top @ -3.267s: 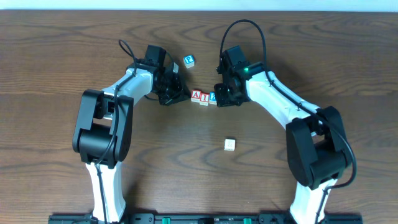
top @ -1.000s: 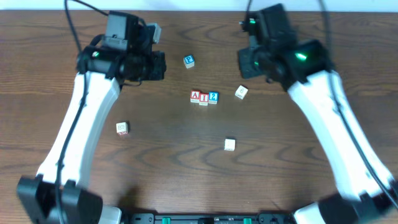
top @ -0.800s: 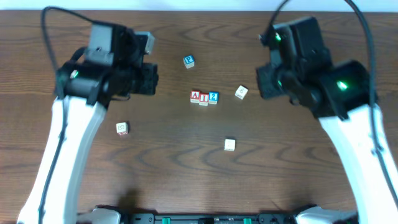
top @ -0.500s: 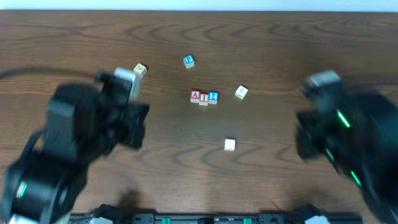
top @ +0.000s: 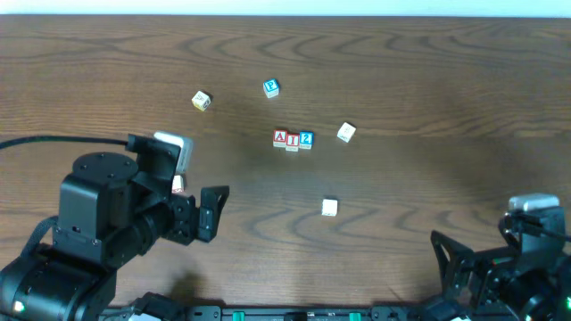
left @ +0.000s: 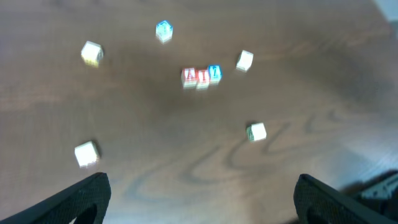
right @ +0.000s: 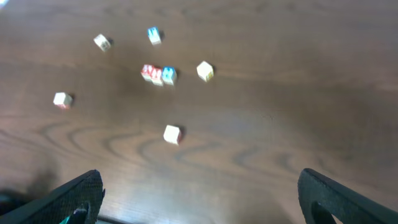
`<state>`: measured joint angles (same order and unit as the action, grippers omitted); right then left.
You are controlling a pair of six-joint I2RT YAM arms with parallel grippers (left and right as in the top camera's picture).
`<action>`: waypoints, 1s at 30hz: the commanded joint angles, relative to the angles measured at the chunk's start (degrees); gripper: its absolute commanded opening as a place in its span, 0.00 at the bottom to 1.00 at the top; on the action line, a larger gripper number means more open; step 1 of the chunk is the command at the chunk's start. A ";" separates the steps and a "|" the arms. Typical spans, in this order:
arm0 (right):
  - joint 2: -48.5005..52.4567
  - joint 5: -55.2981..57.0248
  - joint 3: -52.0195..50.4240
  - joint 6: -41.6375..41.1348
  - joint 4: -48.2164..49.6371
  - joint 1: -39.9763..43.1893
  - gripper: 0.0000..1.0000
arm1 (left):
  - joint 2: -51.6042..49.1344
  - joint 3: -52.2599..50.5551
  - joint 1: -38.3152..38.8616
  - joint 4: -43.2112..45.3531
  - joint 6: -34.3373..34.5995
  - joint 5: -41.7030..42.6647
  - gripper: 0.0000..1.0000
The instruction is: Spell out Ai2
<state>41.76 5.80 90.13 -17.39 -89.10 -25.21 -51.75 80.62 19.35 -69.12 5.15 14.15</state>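
Three small letter blocks stand side by side mid-table: a red A [top: 281, 137], a red i [top: 293, 140] and a blue 2 [top: 306, 138]. The left wrist view shows the same row, blurred, as A [left: 189, 77], i [left: 202, 78] and 2 [left: 214, 73]. It also appears in the right wrist view with A [right: 148, 72] and 2 [right: 168, 75] at its ends. My left gripper [top: 207, 214] hangs high at the near left, open and empty [left: 202, 199]. My right gripper [top: 464, 267] is at the near right corner, also open and empty [right: 202, 196]. Both are far from the row.
Loose blocks lie around the row: a blue one [top: 271, 87] behind it, a yellowish one [top: 201, 100] at back left, a white one [top: 346, 133] to the right and another [top: 329, 207] in front. One more [top: 177, 184] peeks out by the left arm.
Both arms have pulled back from beside the row and risen toward the table's near edge. The blocks have stayed where they were.
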 commanded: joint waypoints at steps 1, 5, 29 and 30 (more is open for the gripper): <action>0.02 -0.22 -0.48 -1.44 -2.10 -0.37 0.99 | 0.02 -0.37 0.17 -2.29 0.20 -0.68 0.95; 0.02 -0.22 -0.48 -1.44 -4.04 -0.37 0.99 | 0.02 -0.37 0.17 -5.22 0.20 -0.61 0.96; 0.02 -0.22 -0.48 -1.44 -4.15 -0.37 0.99 | 4.61 -2.21 -2.73 -1.07 -4.22 -11.80 0.96; 0.02 -0.22 -0.48 -1.44 -4.15 -0.37 0.99 | 6.21 -3.65 -3.80 1.53 -6.95 -11.76 0.95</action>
<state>41.76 5.78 89.82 -17.82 -93.19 -25.21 -49.12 78.96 17.63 -70.13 3.11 6.74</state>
